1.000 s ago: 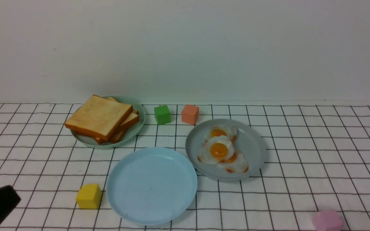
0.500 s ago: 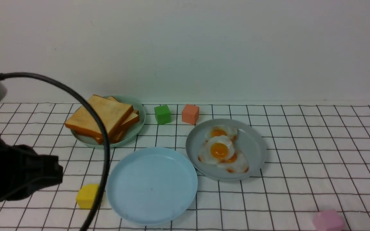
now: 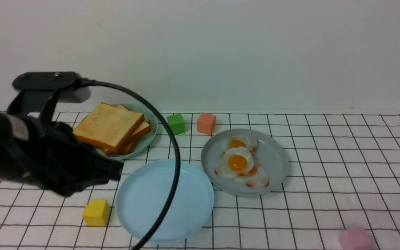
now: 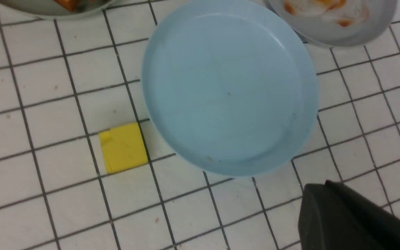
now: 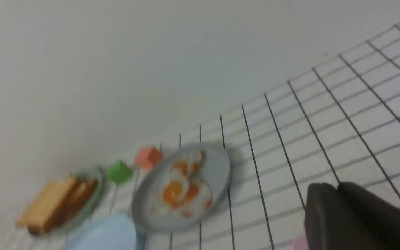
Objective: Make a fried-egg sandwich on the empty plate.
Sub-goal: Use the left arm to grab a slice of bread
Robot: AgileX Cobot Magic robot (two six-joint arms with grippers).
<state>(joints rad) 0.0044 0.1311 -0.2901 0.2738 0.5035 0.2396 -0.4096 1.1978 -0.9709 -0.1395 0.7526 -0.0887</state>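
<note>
The left tool [image 3: 115, 170] hung over the bench [image 3: 325, 173] at the left, its tip just near of the green plate [image 3: 149, 139] and just left of the blue plate [image 3: 200, 208]. From the front only its dark body showed. Its wrist view caught one dark part [image 4: 342, 215] above bare bench, so whether it was released or clenched could not be told. Nothing showed in its grip, and it touched nothing that could be seen. A black cable [image 3: 172, 152] arched from the arm across the blue plate.

The toast [image 3: 109, 126] lay stacked on the green plate, far left. A yellow cube [image 3: 96, 212] sat just left of the blue plate, near the front edge. The blue plate lay bare in the middle foreground, touching or nearly touching the grey plate [image 3: 274, 156] at its right. Behind it stood a green cube [image 3: 176, 124] and an orange cube [image 3: 205, 123], side by side. The eggs [image 3: 237, 162] overlapped one another on the grey plate. A pink cube [image 3: 355, 239] sat at the near right.

The right tool [image 5: 346, 215] appeared only in its own blurred wrist view as one dark part. Its opening could not be told, and nothing showed in it.
</note>
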